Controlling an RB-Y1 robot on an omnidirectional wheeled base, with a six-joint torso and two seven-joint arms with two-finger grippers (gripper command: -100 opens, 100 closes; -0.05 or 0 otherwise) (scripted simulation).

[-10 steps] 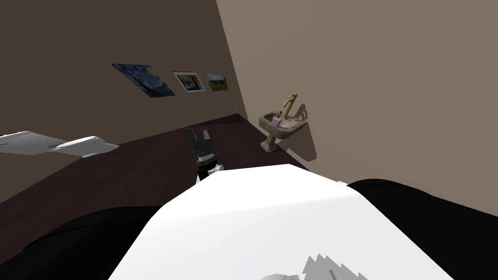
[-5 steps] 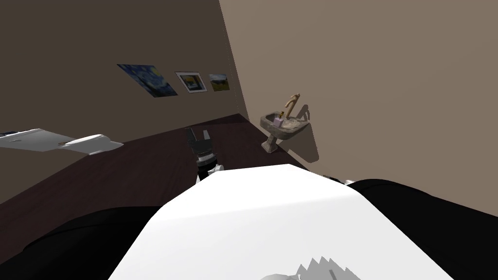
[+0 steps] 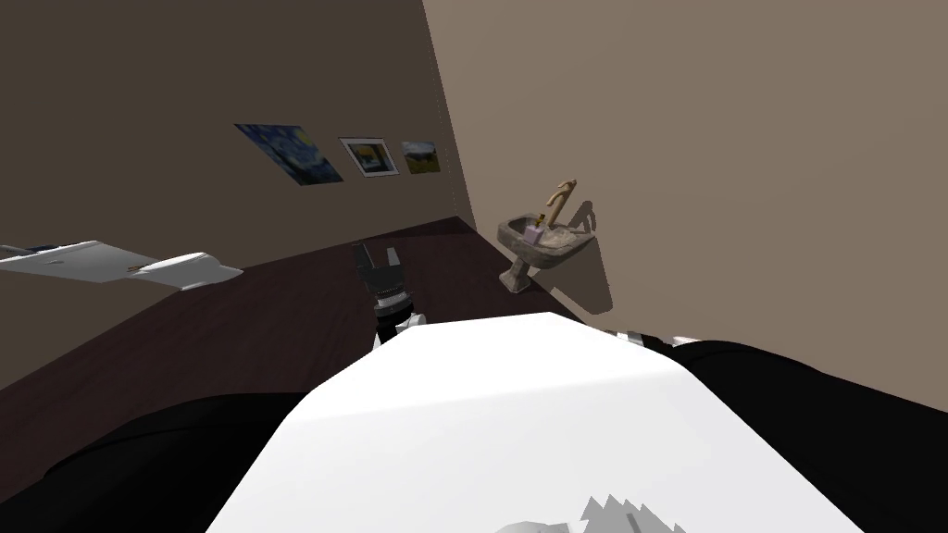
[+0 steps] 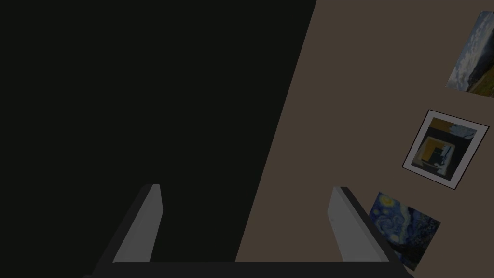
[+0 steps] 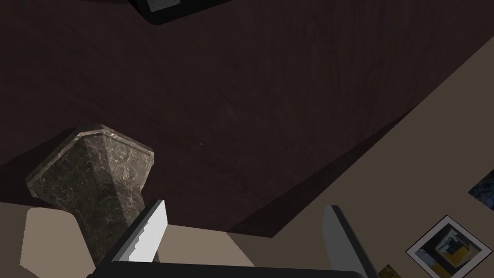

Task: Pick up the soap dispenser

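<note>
The small pale purple soap dispenser with a gold top stands on the rim of the mottled grey stone pedestal sink. It is at the rim's edge away from the light brown wall, just beside the foot of the tan curved faucet. Neither gripper is near it.

The left gripper hangs over the dark brown wooden floor, well apart from the sink. In its wrist view its two fingers stand wide apart with nothing between them.

The right gripper is also spread and empty. It looks down along the sink's dark stone pedestal, which rises just beside one finger without touching it.

Since a second ago I have turned a little, so in the head view everything has slid towards the right. The sink and dispenser, the long flat white fixture by the darker wall and the three pictures have all slid this way. These are the blue swirling night sky, the white-framed square and the small landscape. None of them has moved against the walls. A banded grey and dark stretch of the right arm has come further into view below the sink. The left gripper keeps its place before me.
</note>
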